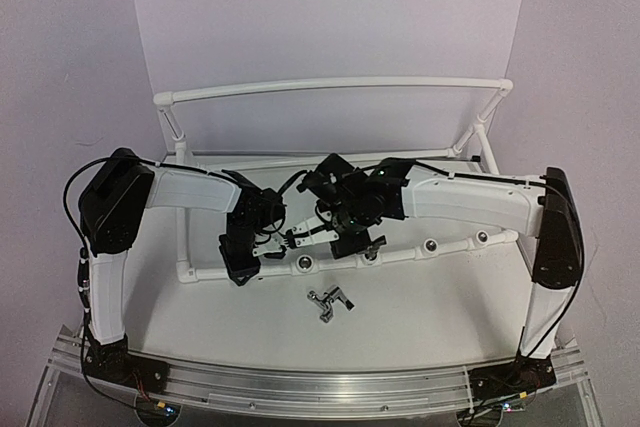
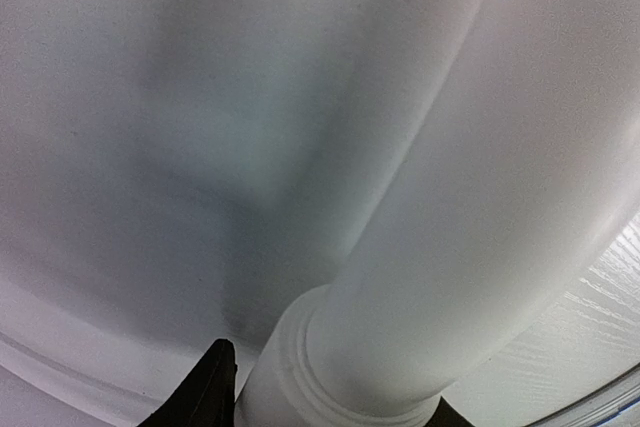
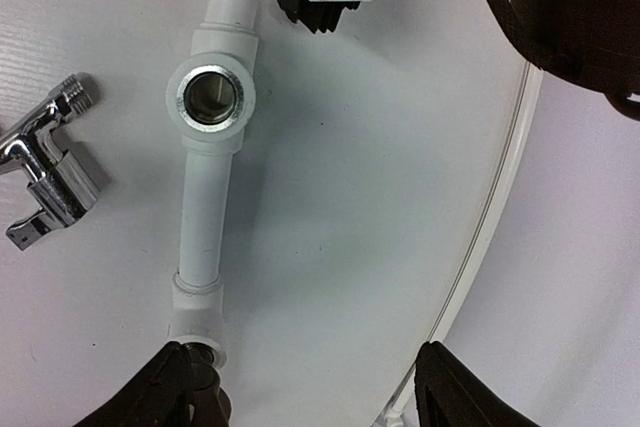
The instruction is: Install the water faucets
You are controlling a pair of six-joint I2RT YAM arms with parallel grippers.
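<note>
The left gripper point(image 1: 243, 265), left of centre in the top view, is clamped on the white pipe point(image 2: 420, 197), a finger on each side. The right gripper point(image 3: 320, 397), at the bottom of its wrist view, gapes wide with nothing in it. One faucet point(image 1: 330, 302) lies on the table point(image 1: 420, 317) just below the pipe, near a socket point(image 3: 210, 97)

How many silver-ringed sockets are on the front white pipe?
4 round silver-ringed sockets on the white plastic pipe: one beside the left end effector, one under the right end effector, two further right. Another may be hidden.
</note>
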